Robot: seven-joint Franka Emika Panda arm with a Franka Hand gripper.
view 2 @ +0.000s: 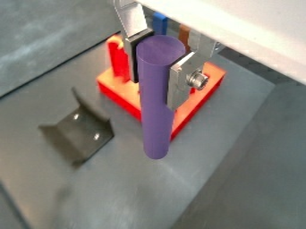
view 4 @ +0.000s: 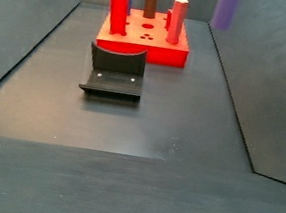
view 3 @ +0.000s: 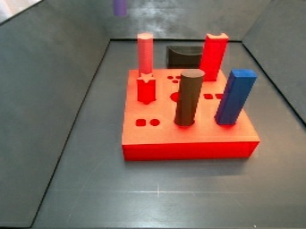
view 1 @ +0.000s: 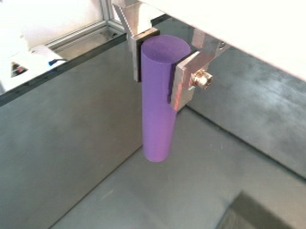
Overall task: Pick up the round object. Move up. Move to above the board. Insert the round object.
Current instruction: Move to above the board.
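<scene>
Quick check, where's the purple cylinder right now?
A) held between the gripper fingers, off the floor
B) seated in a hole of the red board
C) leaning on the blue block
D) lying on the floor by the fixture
A: in both wrist views the purple cylinder hangs upright, clamped between the fingers of the gripper, with the red board and the fixture below it in the second.

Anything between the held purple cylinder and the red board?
Nothing visible. The gripper holds the purple cylinder in open air, clear of the red board. The pegs already standing there, such as the red peg, crowd the holes. The fixture sits aside.
</scene>
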